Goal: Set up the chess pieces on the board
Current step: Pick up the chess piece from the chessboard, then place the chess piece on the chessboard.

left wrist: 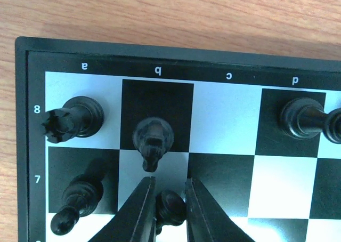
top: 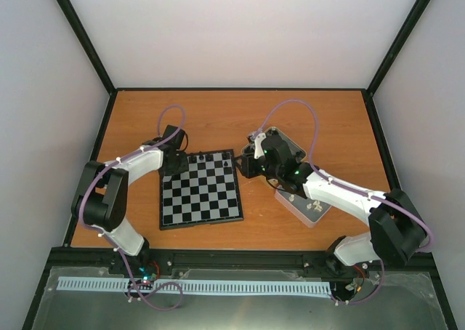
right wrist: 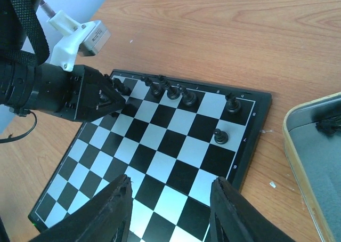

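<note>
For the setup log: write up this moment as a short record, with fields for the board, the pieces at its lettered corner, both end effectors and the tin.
board: flat on the table, most squares bare
rook: on a8
knight: on b8
pawn: at b7, between the left fingers
left end effector: closed on the pawn
right end effector: open, empty, at the board's edge
tin: right of the board, under the right arm

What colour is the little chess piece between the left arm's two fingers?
Black. The pawn shows best in the left wrist view.
</note>
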`<state>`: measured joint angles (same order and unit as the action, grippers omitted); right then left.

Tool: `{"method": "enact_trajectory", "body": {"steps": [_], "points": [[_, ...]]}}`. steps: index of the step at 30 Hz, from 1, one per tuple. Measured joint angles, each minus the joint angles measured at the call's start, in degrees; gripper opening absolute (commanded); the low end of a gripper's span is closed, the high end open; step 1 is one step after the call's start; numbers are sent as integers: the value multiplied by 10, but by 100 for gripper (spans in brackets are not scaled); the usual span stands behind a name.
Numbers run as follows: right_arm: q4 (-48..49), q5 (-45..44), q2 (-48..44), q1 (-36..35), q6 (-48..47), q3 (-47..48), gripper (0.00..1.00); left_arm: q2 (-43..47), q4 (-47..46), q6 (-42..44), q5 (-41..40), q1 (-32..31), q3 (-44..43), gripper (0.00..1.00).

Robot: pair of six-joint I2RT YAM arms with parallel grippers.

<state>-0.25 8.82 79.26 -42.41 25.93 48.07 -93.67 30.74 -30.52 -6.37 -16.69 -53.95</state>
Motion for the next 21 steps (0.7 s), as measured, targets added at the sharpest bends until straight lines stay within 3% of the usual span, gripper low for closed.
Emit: {"method": "enact_trajectory", "body": {"steps": [7, 21], "points": [[6, 24, 11, -1, -4, 0, 47, 44, -9, -14, 30, 1, 38, 14], [138, 46, 97, -135, 9, 5, 48, 354, -26, -195, 191, 19, 111, 19]]}}
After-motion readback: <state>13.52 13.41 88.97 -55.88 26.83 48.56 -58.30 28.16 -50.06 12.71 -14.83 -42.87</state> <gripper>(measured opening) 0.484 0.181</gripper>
